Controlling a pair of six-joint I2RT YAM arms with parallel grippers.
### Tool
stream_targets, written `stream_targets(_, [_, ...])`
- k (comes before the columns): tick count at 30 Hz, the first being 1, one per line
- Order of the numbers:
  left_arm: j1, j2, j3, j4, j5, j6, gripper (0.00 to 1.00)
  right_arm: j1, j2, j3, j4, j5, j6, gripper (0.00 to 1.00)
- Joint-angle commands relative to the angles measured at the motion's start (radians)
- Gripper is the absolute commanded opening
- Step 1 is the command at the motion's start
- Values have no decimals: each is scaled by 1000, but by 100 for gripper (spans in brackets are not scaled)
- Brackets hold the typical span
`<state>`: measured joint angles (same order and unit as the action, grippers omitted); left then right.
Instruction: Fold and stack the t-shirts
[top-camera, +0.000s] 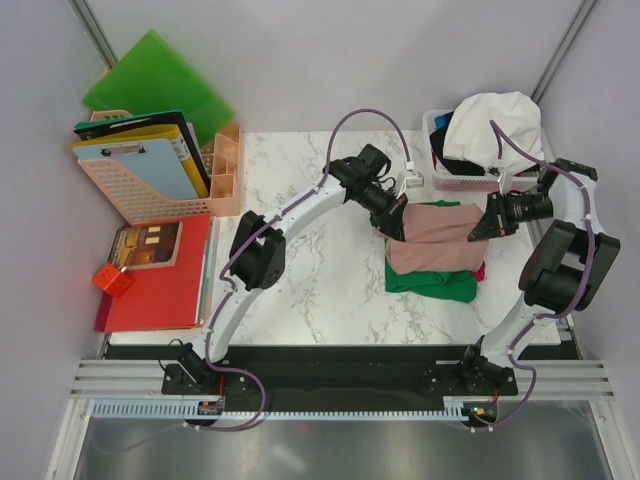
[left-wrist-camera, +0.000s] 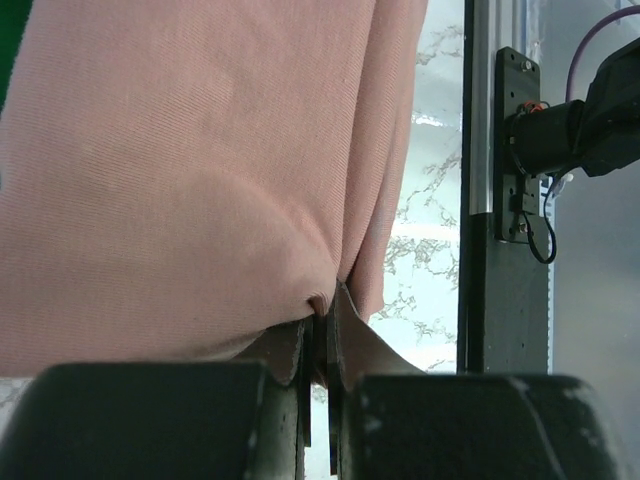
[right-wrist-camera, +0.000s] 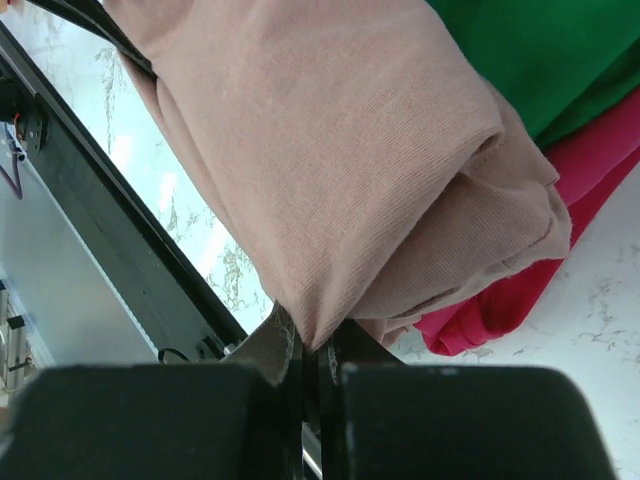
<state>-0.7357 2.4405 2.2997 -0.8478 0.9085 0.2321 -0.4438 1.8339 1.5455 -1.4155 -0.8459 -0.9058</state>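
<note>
Left fingers (left-wrist-camera: 150, 420) and right fingers (right-wrist-camera: 450, 420), each pinched shut on an opposite end of the folded pink t-shirt (top-camera: 435, 240), held it stretched crosswise directly over the green t-shirt (top-camera: 430, 282) stacked on the worktop (top-camera: 300, 200).

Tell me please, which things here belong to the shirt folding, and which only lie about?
Belong to the job: pink t-shirt, pinched by left pincer and right pincer; green t-shirt and red garment under it; white cloth heaped in the basket.
Only lying about: green folder, clipboard, red folder, orange cube, file rack.
</note>
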Motion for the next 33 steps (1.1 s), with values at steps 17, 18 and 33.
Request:
stream_targets(17, [33,91,-48,-128,-163,50,2,-75,13,-88,105,44,-76,0])
stream_targets(18, [36,91,-45,-126,-164,50,2,-75,5,-102,121,47,-67,0])
stream_targets(33, [108,69,-5,-122,-215,61,2,-67,22,-58,414,123,126,0])
